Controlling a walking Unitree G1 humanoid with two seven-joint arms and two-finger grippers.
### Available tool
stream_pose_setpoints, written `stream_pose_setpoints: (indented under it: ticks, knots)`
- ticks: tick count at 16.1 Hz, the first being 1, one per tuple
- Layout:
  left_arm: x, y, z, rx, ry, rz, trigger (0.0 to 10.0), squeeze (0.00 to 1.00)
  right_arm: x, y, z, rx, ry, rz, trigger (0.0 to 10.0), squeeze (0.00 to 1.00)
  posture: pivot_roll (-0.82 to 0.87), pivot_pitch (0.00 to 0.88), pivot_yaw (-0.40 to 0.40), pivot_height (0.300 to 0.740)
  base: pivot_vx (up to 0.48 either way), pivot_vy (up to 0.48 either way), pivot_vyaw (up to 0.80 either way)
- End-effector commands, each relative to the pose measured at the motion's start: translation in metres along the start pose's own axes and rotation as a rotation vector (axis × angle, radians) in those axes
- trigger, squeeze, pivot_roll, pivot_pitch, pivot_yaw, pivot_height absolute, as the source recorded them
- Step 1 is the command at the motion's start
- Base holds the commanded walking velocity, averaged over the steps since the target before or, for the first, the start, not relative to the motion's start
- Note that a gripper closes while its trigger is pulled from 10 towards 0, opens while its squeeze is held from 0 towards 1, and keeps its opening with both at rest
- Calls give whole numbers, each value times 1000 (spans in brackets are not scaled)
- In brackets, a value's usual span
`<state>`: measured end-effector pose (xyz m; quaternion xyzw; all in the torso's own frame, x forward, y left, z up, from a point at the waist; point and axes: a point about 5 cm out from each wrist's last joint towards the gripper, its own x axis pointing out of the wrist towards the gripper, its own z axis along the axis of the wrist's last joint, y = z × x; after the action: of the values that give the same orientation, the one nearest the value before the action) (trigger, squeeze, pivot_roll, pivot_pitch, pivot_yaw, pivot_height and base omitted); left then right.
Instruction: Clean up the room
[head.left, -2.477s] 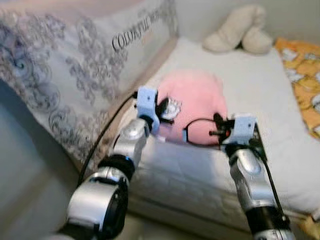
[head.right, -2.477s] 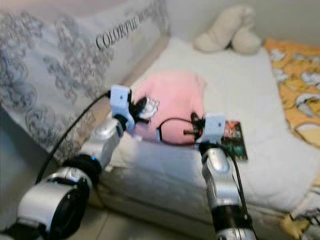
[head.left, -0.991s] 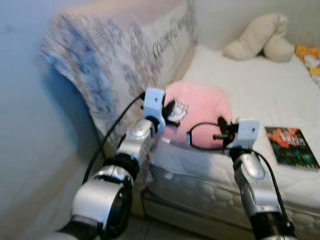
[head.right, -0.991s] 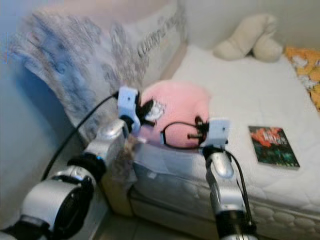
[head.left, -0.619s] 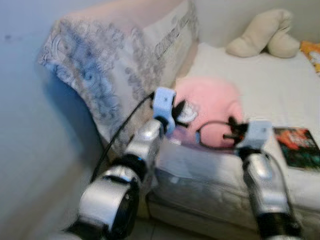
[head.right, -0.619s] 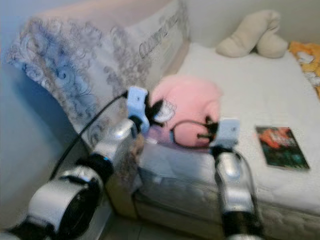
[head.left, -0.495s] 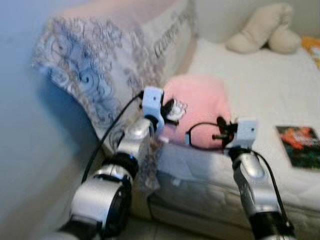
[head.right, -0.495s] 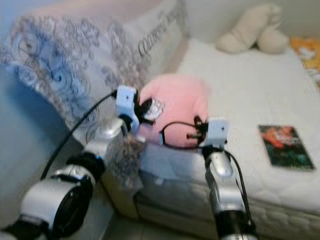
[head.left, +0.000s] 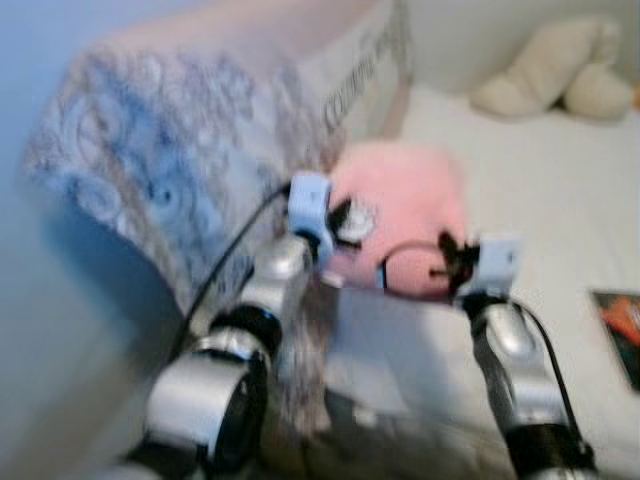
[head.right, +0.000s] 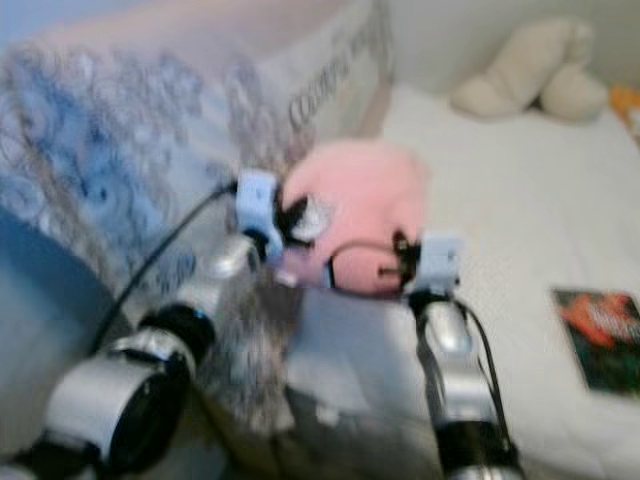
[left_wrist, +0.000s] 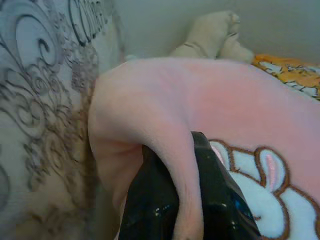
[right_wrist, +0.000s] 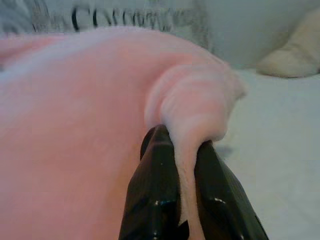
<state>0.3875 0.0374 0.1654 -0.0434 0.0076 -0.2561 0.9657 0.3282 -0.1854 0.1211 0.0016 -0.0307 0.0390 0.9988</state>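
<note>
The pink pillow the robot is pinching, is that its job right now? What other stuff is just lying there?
In the job:
pink pillow, pinched by both grippers
left gripper
right gripper

Just lying about:
cream plush toy at the far end of the bed
book on the white mattress
patterned cover beside the pillow

Both silver arms reach forward side by side. The left pincer (left_wrist: 187, 200) and the right pincer (right_wrist: 182, 190) each have their black fingers clamped on a pinch of pink plush.
</note>
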Motion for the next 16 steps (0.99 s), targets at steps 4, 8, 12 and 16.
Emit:
stream_pose_setpoints:
  ticks: [4, 8, 12, 16]
  knots:
    - [15, -36, 10, -21, 9, -44, 10000, 0, 15, -33, 0, -121, 73, -13, 10000, 0, -67, 107, 37, 732, 113, 0, 0]
    - [11, -21, 6, 54, 40, 43, 10000, 0, 31, -13, -12, -128, 159, 37, 10000, 0, -77, 236, 25, 732, 0, 0, 0]
    - [-6, 12, -19, 96, 111, 152, 10000, 0, 28, 20, -48, 21, 340, 30, 10000, 0, -61, 280, -5, 732, 0, 0, 0]
    - [-6, 10, -21, 70, 118, 158, 10000, 0, 29, 27, -50, -70, 354, 70, 10000, 0, -57, 285, -25, 732, 0, 0, 0]
